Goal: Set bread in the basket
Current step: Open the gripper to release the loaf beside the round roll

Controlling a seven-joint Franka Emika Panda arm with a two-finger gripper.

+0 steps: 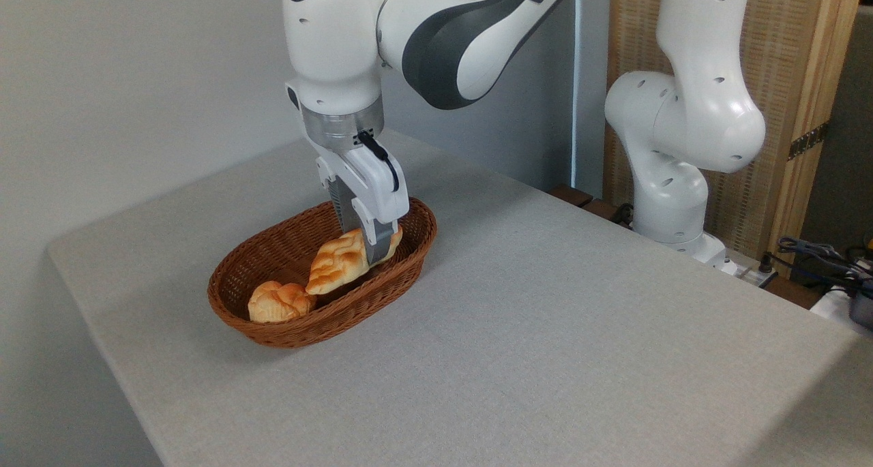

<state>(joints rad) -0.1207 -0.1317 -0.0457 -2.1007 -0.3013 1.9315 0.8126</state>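
Observation:
An oval reddish-brown wicker basket (273,330) stands on the grey table, left of centre. My gripper (372,252) reaches down into it from above and is opening around the bread (337,262), a glossy golden-orange braided loaf. The loaf tilts down to the left, its lower tip over the basket's inside and its upper end toward the basket's right end. One finger crosses the loaf's right part; the other finger shows behind it, its tip hidden. A second, rounder golden bun (278,302) lies in the basket's left end, just below the loaf's tip.
The grey table (545,330) spreads to the right and front of the basket. The arm's white base (672,201) stands at the table's far right edge. Cables and a wooden panel lie beyond that edge.

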